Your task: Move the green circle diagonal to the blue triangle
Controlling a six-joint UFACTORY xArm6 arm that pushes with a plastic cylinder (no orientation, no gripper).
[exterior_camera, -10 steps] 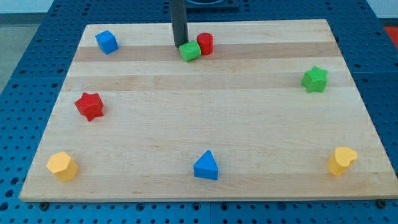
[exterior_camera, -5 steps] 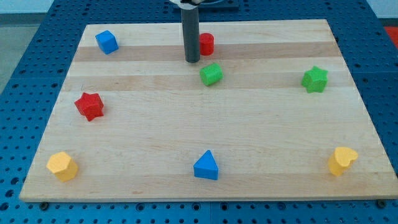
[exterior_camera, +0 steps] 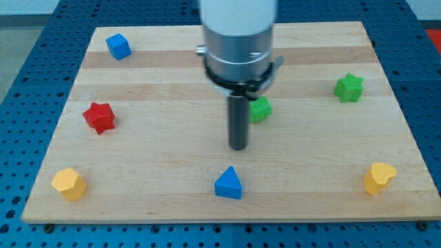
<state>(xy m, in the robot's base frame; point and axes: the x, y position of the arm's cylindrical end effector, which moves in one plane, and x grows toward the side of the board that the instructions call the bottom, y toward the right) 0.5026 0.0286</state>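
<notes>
The green circle [exterior_camera: 260, 109] lies near the middle of the board, partly hidden behind my rod. The blue triangle [exterior_camera: 228, 184] sits near the view's bottom centre. My tip [exterior_camera: 238, 146] rests on the board below and to the left of the green circle, and above the blue triangle, slightly to its right. The tip touches neither block as far as I can see.
A blue cube [exterior_camera: 118, 46] is at the top left, a red star [exterior_camera: 98, 116] at the left, a yellow block [exterior_camera: 69, 184] at the bottom left. A green star [exterior_camera: 349, 88] is at the right, a yellow heart [exterior_camera: 380, 178] at the bottom right. The arm hides the red cylinder.
The green circle has slid down and right from the top centre toward the board's middle. My rod has come down the view past it, and the arm's body now covers the red cylinder.
</notes>
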